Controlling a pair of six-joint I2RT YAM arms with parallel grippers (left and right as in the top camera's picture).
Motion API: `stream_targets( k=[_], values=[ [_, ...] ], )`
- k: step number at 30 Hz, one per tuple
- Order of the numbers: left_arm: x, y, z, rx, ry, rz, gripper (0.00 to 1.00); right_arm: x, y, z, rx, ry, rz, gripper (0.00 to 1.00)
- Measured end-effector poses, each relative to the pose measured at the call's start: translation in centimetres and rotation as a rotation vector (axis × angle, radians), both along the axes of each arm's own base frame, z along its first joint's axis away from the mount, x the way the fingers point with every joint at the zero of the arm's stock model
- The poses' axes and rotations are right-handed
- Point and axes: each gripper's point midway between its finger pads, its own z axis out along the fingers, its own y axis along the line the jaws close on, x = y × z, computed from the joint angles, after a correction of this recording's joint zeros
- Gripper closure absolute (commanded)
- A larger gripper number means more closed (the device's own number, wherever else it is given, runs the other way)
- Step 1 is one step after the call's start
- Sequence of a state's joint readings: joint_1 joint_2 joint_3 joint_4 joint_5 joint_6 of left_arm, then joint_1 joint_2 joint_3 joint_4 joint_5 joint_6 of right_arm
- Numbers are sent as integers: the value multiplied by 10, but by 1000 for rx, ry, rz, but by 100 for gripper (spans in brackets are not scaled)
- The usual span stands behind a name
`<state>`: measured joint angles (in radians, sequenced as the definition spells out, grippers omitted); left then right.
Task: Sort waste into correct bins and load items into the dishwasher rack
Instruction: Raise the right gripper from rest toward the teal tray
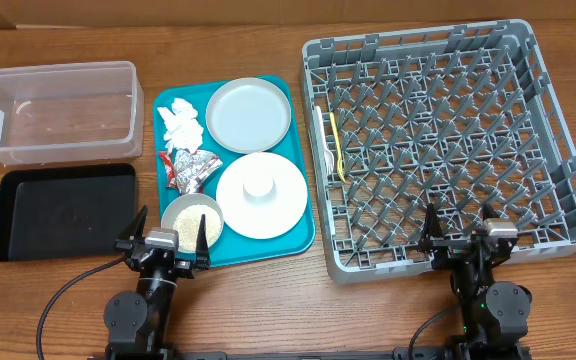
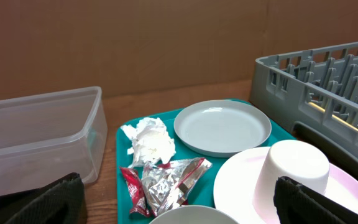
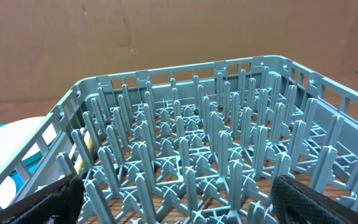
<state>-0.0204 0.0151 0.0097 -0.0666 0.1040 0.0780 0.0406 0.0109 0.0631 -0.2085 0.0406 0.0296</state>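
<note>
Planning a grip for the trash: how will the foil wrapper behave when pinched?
Probably light and floppy: the wrapper is thin, crinkled foil, so it should crumple rather than resist. Its shiny surface may slip, and a push would likely slide it across the smooth teal tray.

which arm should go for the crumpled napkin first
Left. The left claw sits open at the near edge of the teal tray, which holds the napkin. The right claw sits in front of the dishwasher rack, farther from the napkin.
</note>
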Motion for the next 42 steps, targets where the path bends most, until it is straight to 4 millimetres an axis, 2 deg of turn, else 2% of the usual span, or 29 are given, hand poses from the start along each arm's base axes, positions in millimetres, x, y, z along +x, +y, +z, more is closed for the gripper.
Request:
stream_targets(
  k=[19, 22, 25, 28, 30, 35, 39, 40, 42],
  values=[
    [0, 0, 0, 0, 0, 0, 0, 0, 0, 1, 0, -3, 0, 0],
    [0, 0, 0, 0, 0, 0, 0, 0, 6, 1, 3, -3, 36, 0],
    [0, 0, 0, 0, 0, 0, 0, 0, 19, 10, 12, -43, 109, 0],
    [0, 0, 0, 0, 0, 0, 0, -3, 35, 34, 30, -135, 206, 0],
    [0, 0, 0, 0, 0, 0, 0, -7, 42, 42, 54, -147, 246, 0],
    [0, 0, 0, 0, 0, 0, 0, -23, 48, 72, 140, -45, 278, 0],
    [0, 0, 0, 0, 0, 0, 0, -32, 50, 90, 195, 228, 264, 0],
    [0, 0, 0, 0, 0, 0, 0, -34, 49, 88, 200, 289, 257, 0],
    [0, 0, 0, 0, 1, 0, 0, -27, 51, 96, 218, 440, 247, 0]
  ],
)
